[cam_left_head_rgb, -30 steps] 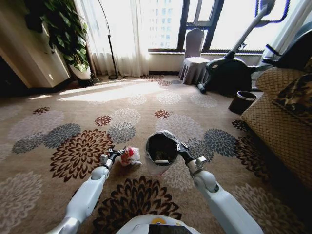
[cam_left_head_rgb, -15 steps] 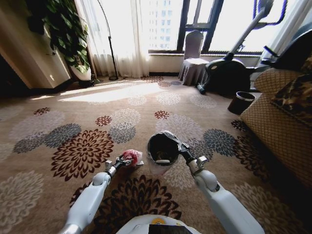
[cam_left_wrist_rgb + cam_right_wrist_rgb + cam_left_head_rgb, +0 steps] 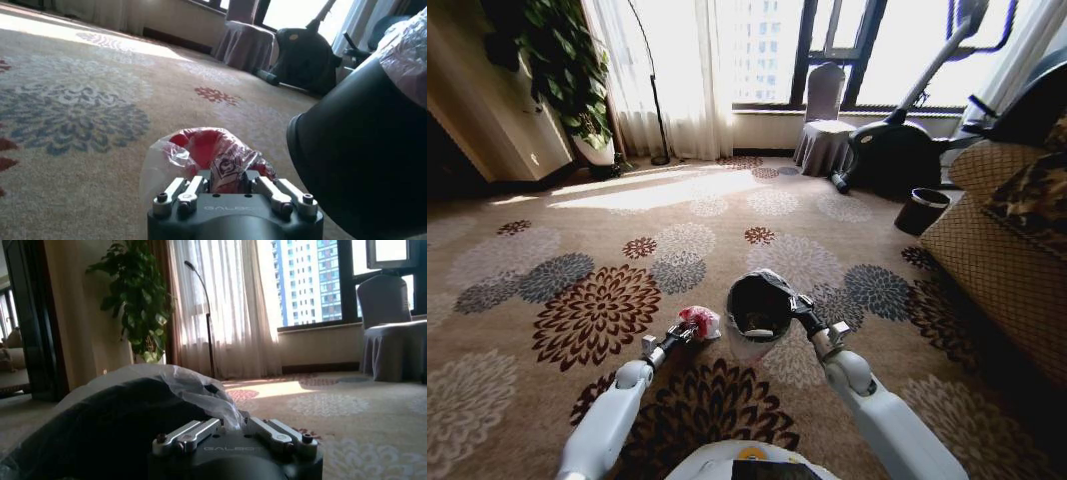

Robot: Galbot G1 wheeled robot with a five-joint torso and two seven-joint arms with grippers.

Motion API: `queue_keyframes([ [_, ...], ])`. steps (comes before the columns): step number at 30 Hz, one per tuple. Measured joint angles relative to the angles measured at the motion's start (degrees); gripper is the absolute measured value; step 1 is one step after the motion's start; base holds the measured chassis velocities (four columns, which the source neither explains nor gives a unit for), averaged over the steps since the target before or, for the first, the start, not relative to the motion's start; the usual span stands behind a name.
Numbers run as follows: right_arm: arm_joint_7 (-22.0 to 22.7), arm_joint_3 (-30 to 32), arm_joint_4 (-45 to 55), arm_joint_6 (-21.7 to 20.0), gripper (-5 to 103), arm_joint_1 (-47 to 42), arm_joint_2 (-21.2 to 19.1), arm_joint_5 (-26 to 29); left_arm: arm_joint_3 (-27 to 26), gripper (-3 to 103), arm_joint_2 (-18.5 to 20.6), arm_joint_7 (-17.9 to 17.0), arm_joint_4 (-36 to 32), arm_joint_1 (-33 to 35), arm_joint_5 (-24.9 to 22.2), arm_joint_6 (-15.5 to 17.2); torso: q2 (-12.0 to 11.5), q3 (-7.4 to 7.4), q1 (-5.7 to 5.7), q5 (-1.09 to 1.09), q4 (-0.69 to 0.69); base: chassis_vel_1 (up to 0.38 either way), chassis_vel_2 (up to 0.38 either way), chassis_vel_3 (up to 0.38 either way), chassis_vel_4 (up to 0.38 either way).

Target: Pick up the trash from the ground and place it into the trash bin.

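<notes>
My left gripper is closing on a crumpled white-and-red wrapper just left of the trash bin, my right gripper pinches its bag-lined rim, black bucket tilted above floral carpet.

Both arms are extended forward and low. The left gripper is closing on the wrapper, and the right gripper is closed on the trash bin rim.

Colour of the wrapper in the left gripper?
Red and white, partly clear plastic: the wrapper in the left gripper. Left wrist view shows it best.
</notes>
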Motion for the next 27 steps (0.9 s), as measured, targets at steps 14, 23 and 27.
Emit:
queue_keyframes([
  [14, -0.02, 0.03, -5.94, 2.77, 0, 4.08, 2.15, -0.15, -5.42, 0, -0.45, -7.95, -21.9, 5.02, -7.26, -5.83, 0.0, 0.01, 0.0, -0.01, 0.02, 0.0, 0.0, 0.0, 0.0],
  [23, 0.01, -5.49, -11.35, 3.06, 0, 11.64, 2.53, 1.7, -5.09, 0, 0.85, -9.94, -44.01, 7.64, -22.58, -2.62, 0.0, 0.0, 0.0, 0.01, 0.04, 0.0, 0.0, 0.0, 0.0],
  [27, 0.01, -8.1, -12.39, 3.31, 0, 14.18, 2.15, 2.52, -2.74, 0, 0.93, -10.04, -49.68, 8.61, -27.58, 1.13, 0.0, 0.01, 0.0, 0.0, 0.02, 0.0, 0.0, 0.0, 0.0],
])
